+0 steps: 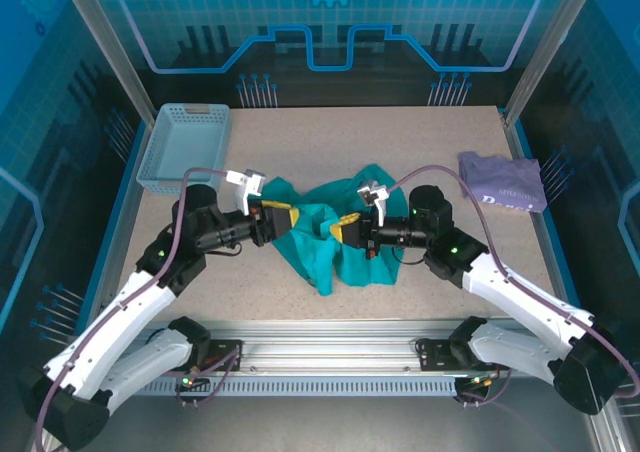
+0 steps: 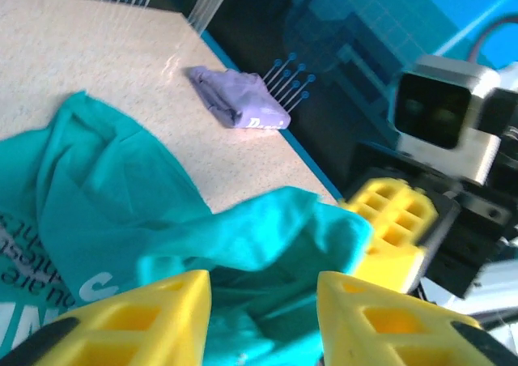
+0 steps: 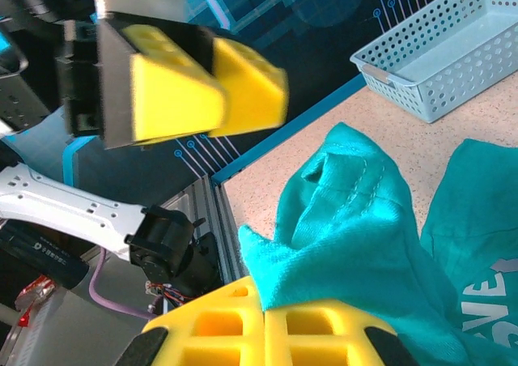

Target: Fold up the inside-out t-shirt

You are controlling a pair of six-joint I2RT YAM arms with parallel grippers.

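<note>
Speckled beige tabletop [image 1: 400, 137] carries the teal inside-out t-shirt [image 1: 322, 257], crumpled between the two pincers. The right pincer [image 3: 261, 297] is clamped on a fold of the cloth, and the rest bunches just beyond its tips. The left pincer [image 2: 263, 289] faces it with jaws parted, teal cloth showing in the gap. Beyond the left pincer sits a blue basket [image 1: 190, 152]. Well apart from the right pincer lies a folded lavender garment [image 1: 503, 180].

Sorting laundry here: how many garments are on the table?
2. The teal t-shirt lies crumpled mid-table; the folded lavender garment sits near the table's far right edge. Another could be hidden under the crumpled shirt.
</note>
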